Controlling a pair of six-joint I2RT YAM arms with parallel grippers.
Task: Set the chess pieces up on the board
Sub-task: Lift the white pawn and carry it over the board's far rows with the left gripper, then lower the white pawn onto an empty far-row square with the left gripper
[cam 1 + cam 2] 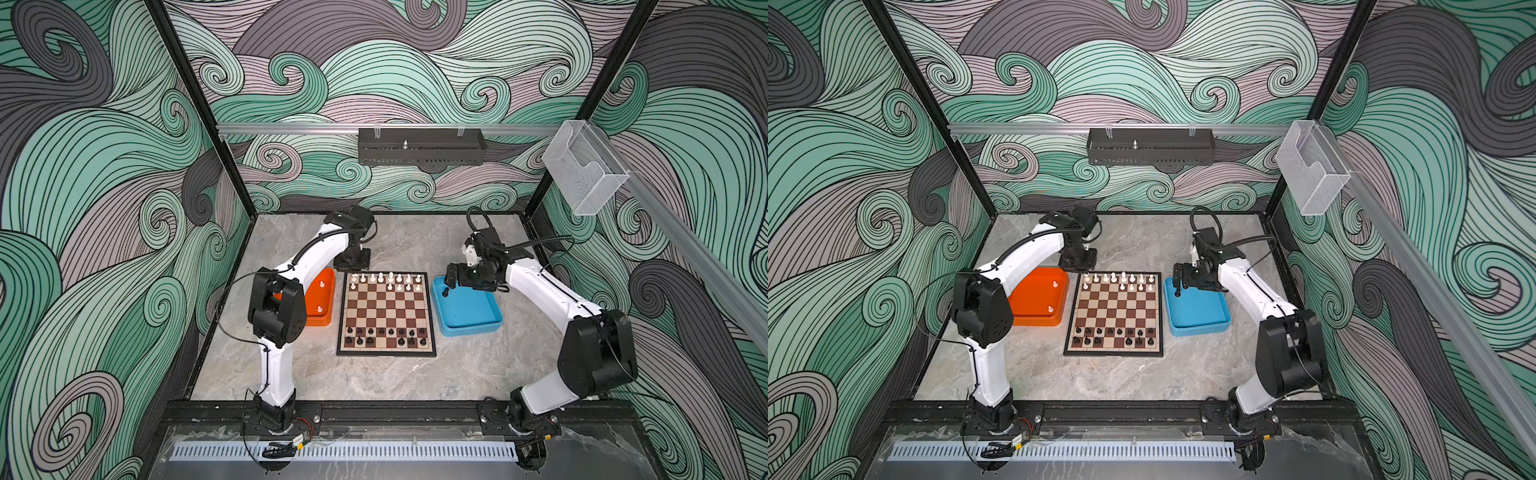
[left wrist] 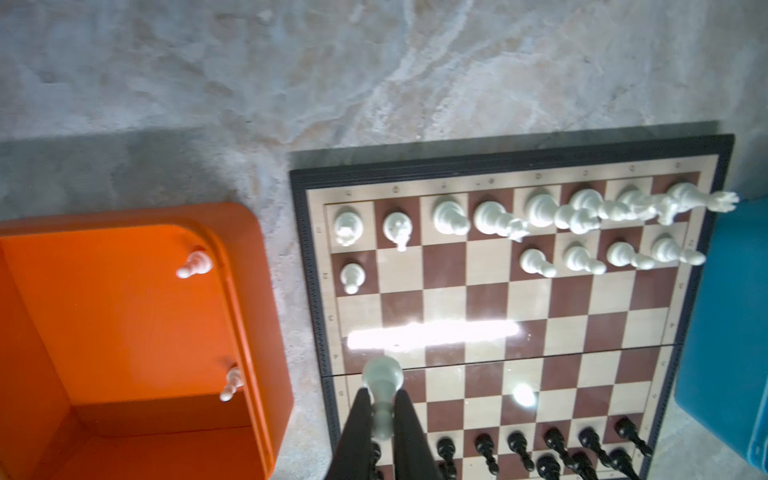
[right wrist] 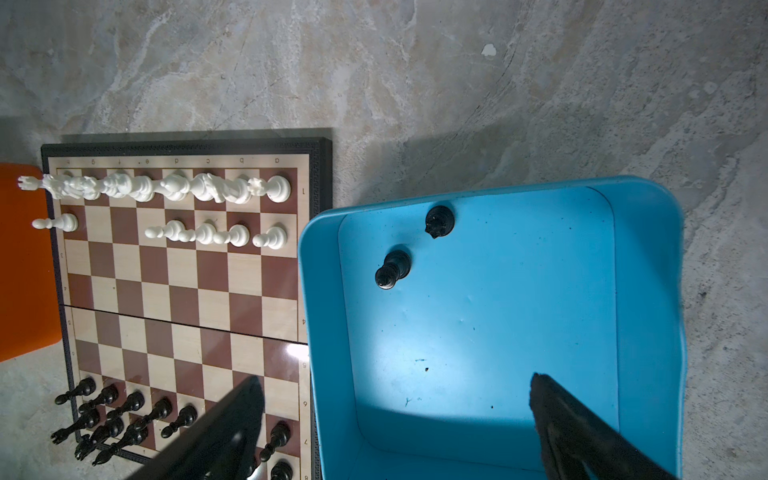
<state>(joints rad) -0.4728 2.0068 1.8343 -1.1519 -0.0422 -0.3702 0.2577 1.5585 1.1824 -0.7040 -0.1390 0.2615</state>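
Observation:
The board (image 1: 386, 307) (image 1: 1116, 309) lies mid-table. Several white chess pieces (image 1: 380, 277) fill its far rows and several black ones (image 1: 380, 332) its near rows. My left gripper (image 2: 382, 395) is shut on a white pawn (image 2: 382, 376), head between the fingers, base outward. It hangs by the board's far left corner (image 1: 352, 261). Two white pawns (image 2: 195, 264) (image 2: 232, 382) lie in the orange tray (image 2: 124, 316). My right gripper (image 3: 395, 380) stands open over the blue tray (image 3: 498, 316), where two black pieces (image 3: 439, 220) (image 3: 392, 270) remain.
The orange tray (image 1: 328, 318) sits left of the board, the blue tray (image 1: 473, 320) right of it, both close to its frame. A black wire basket (image 1: 422, 146) hangs on the back wall and a clear box (image 1: 584, 166) on the right rail.

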